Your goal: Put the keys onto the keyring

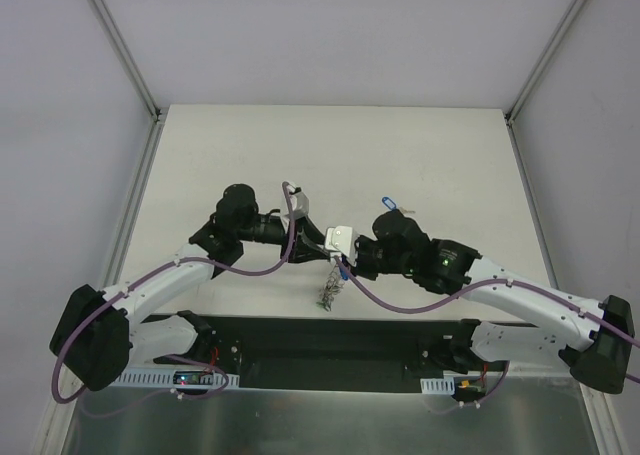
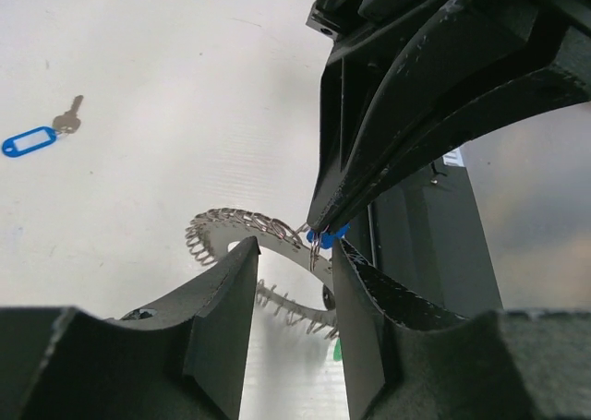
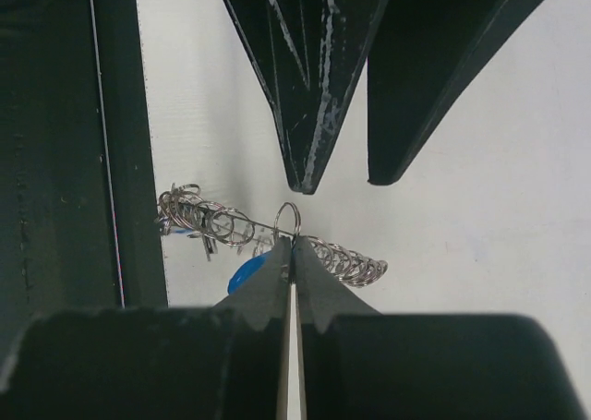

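The keyring [image 2: 242,226], a silvery coiled ring, sits just beyond my left gripper [image 2: 291,249], whose jaws stand open on either side of it without gripping it. It also shows in the right wrist view [image 3: 212,224] and the top view [image 1: 328,293]. My right gripper [image 3: 293,245] is shut on the small split ring of a blue-tagged key [image 3: 242,274], held against the keyring's wire. In the top view the left gripper [image 1: 322,247] and the right gripper [image 1: 342,265] meet at the table's middle. A second blue-tagged key [image 2: 30,141] lies apart on the table [image 1: 392,205]. A green tag [image 2: 337,348] peeks from under the ring.
The black base strip [image 1: 330,340] runs along the near edge, close below the keyring. The white table [image 1: 250,155] is bounded by metal frame posts [image 1: 135,75] at the back corners.
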Robot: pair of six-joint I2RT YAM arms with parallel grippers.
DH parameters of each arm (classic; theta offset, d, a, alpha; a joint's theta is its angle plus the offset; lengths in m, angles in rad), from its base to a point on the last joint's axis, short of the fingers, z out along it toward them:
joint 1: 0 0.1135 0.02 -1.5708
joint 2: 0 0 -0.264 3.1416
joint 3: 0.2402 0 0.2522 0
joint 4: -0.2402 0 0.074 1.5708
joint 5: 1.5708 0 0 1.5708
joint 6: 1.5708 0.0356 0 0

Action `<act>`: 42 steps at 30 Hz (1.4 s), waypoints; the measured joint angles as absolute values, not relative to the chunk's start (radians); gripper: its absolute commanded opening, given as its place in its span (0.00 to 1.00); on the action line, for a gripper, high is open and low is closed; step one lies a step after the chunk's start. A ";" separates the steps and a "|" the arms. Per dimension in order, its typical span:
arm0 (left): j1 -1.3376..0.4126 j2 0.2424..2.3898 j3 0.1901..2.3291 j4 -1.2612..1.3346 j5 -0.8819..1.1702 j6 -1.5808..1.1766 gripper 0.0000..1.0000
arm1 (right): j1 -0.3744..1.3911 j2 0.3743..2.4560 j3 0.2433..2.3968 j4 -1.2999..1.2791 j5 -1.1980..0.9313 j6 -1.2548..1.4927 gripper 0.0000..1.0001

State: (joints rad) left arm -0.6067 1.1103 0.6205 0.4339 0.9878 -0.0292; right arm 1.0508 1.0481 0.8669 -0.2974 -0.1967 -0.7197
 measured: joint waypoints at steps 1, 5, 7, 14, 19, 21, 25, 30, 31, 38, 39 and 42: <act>-0.607 1.123 0.629 0.427 1.000 -0.024 0.36 | 1.051 1.049 0.870 -0.301 -0.200 -0.722 0.01; -0.607 1.174 0.651 0.401 1.046 -0.009 0.33 | 1.051 1.058 0.881 -0.305 -0.211 -0.728 0.01; -0.608 1.196 0.662 0.382 1.063 -0.004 0.32 | 1.051 1.061 0.883 -0.304 -0.215 -0.731 0.01; -0.625 1.237 0.686 0.331 1.093 0.020 0.29 | 1.051 1.064 0.883 -0.305 -0.218 -0.738 0.01; -0.636 1.244 0.696 0.294 1.092 0.039 0.28 | 1.051 1.070 0.883 -0.305 -0.218 -0.738 0.01; -0.641 1.248 0.701 0.289 1.092 0.043 0.27 | 1.051 1.071 0.883 -0.305 -0.218 -0.738 0.01; -0.650 1.265 0.716 0.269 1.092 0.047 0.17 | 1.051 1.073 0.883 -0.305 -0.221 -0.738 0.01; -0.666 1.280 0.728 0.241 1.087 0.055 0.00 | 1.051 1.073 0.883 -0.320 -0.223 -0.737 0.01; -0.667 1.283 0.729 0.239 1.087 0.057 0.00 | 1.051 1.073 0.883 -0.322 -0.223 -0.737 0.01; -0.669 1.285 0.729 0.232 1.068 0.064 0.00 | 1.052 1.066 0.883 -0.324 -0.209 -0.732 0.18; -0.669 1.285 0.729 0.230 1.063 0.064 0.00 | 1.052 1.061 0.883 -0.324 -0.201 -0.732 0.19; -0.669 1.284 0.729 0.229 1.060 0.064 0.00 | 1.052 1.039 0.883 -0.318 -0.184 -0.733 0.21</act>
